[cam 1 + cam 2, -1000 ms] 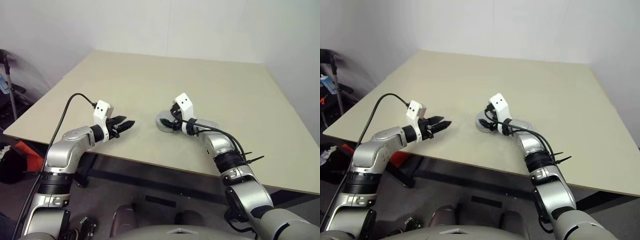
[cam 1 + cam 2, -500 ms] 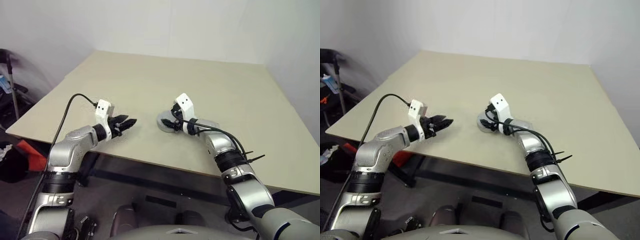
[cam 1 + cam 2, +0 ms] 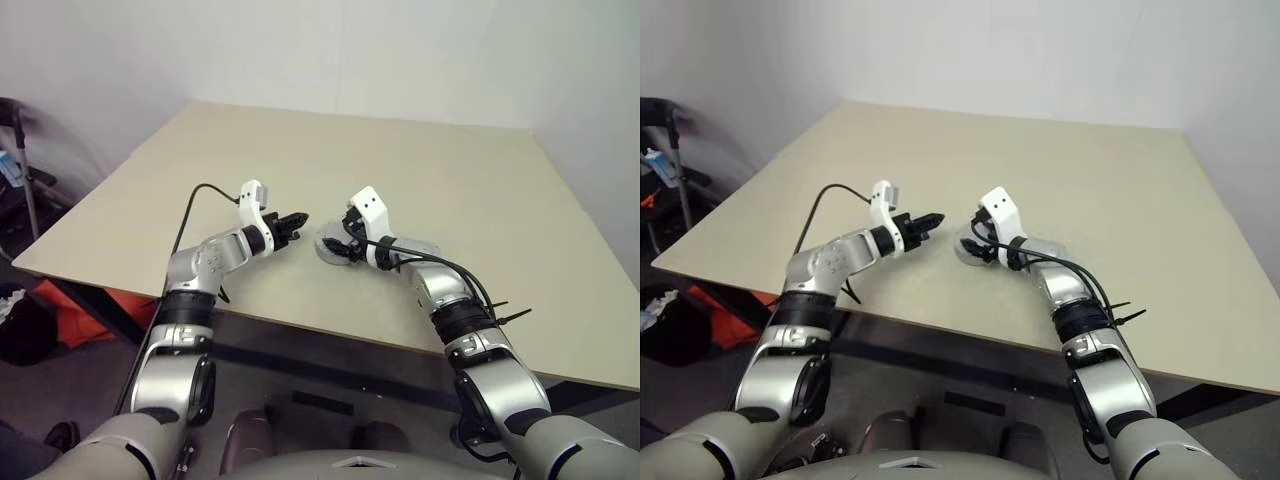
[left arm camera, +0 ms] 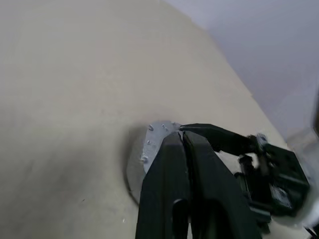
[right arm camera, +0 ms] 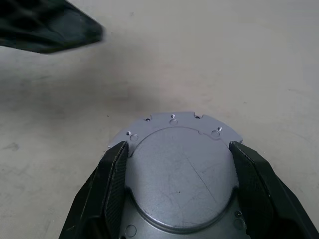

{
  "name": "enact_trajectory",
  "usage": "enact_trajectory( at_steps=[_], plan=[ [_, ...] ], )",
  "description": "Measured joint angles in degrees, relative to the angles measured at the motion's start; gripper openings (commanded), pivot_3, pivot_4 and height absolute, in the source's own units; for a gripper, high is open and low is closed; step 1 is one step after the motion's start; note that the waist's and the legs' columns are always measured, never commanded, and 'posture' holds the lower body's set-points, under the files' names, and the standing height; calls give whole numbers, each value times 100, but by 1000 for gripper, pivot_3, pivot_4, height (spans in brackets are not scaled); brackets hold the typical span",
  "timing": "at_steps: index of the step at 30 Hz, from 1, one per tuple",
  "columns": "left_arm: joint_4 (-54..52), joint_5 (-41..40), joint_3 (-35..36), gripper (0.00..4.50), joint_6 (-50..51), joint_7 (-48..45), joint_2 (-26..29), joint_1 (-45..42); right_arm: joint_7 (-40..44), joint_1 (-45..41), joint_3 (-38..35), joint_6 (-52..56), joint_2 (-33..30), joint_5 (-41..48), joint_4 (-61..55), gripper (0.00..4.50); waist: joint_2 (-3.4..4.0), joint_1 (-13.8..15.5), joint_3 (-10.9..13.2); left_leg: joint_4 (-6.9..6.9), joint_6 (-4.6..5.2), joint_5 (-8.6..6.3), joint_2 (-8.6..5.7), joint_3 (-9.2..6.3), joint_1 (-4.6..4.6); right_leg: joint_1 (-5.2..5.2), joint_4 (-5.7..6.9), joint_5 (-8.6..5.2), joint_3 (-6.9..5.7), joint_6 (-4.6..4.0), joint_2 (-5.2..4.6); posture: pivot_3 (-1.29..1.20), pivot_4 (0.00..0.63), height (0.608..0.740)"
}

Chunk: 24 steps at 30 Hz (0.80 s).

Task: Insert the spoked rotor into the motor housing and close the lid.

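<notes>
A round silver metal piece with a flat closed top and a flange with small holes, which I take for the motor housing (image 5: 179, 169), lies on the beige table (image 3: 450, 170) near its front edge. My right gripper (image 3: 338, 248) is shut on it, one black finger (image 5: 115, 179) against each side. My left gripper (image 3: 297, 217) is shut and empty, pointing at the housing (image 4: 148, 147) from the left, its tip just short of the rim. In the left wrist view its closed fingertips (image 4: 172, 144) overlap the housing's edge. The spoked rotor is out of view.
The table's front edge (image 3: 300, 320) runs just behind both forearms. A black cable (image 3: 195, 205) loops up from the left wrist. Dark clutter (image 3: 20, 190) stands on the floor off the left side. White walls bound the far side.
My left arm has swung right and forward, from the table's left front to beside the housing, and its gripper has gone from open to shut. The right arm has not moved.
</notes>
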Motion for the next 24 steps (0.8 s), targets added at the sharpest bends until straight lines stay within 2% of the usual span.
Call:
enact_trajectory(
  at_steps=[3,8,18,22,24],
  plan=[
    [811,218,-54,52,-175,42,-152,-411,3,21,2,1,-7,0,-50,3103,3,-1,-2,-35,0,0,-1,0,-6,7,-58,3,-6,5,1,0,0,740],
    [1862,584,-257,52,-275,-1,-320,-859,11,81,-4,28,-17,2,-161,3103,-5,-1,-7,-33,0,1,-2,3,-3,12,-59,9,-4,12,-3,0,0,740],
    [1972,674,-212,52,266,-334,-217,-991,1,142,-48,173,-46,2,-284,3103,8,2,-16,-34,1,0,-7,6,11,43,-61,9,-13,12,-28,0,0,740],
    [1873,652,-185,0,440,-402,-216,-953,-22,124,-63,284,-94,0,-287,4398,8,2,-15,-34,1,0,-7,5,5,46,-71,8,-16,13,-33,0,0,740],
    [1767,634,-175,0,544,-453,-213,-892,-25,113,-89,316,-121,0,-291,4453,7,2,-15,-36,1,0,-6,5,4,46,-74,8,-16,13,-37,0,0,740]
  ],
)
